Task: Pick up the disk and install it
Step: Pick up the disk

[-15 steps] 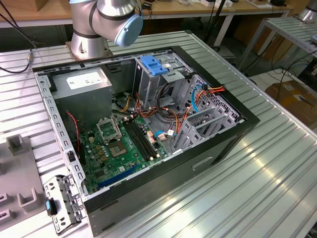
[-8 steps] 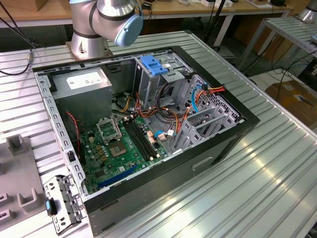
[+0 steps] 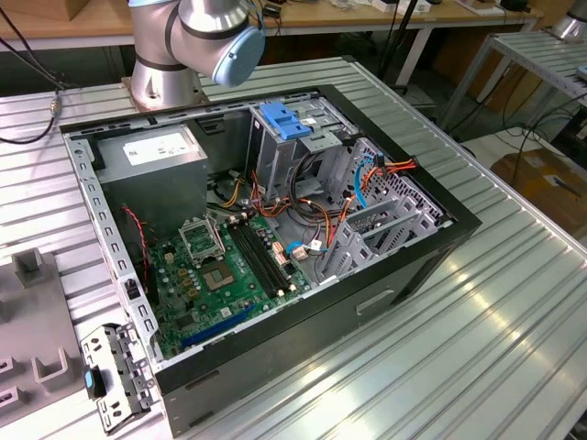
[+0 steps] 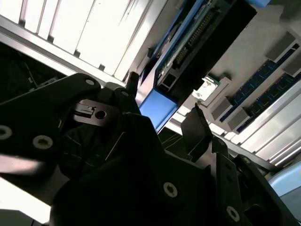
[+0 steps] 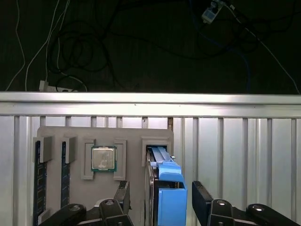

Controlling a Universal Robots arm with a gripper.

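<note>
Gripper (image 5: 161, 189) hangs spread wide over the disk (image 5: 164, 174) as I watch from the remote station. In the first wrist view, one black finger (image 5: 123, 195) stands on each side of the drive and a slim gap shows between each finger and the blue carrier rails, so nothing is clamped. The disk stands on its edge in a slot of a grey holder plate (image 5: 108, 188), which lies on the ribbed aluminium table (image 5: 235, 165).

On the same plate a processor chip (image 5: 103, 158) sits flat in a square pocket just beside the disk's slot. Two memory sticks (image 5: 40, 188) stand in slots on the plate's far side from the disk.

The second wrist view looks past the gripper (image 4: 164, 94) from close in. Its fingertips (image 4: 197, 120) flank the blue carrier end, and the disk (image 4: 188, 42) shows its connector edge above them.

In the exterior view, the arm (image 3: 197, 37) rises from its base at the far end of the table (image 3: 477, 348). An open computer case (image 3: 440, 247) lies there on its side, with the motherboard (image 3: 220, 275) exposed. A metal drive cage (image 3: 275, 160) topped by a blue latch (image 3: 280, 121) stands inside, near the case's far wall.
</note>
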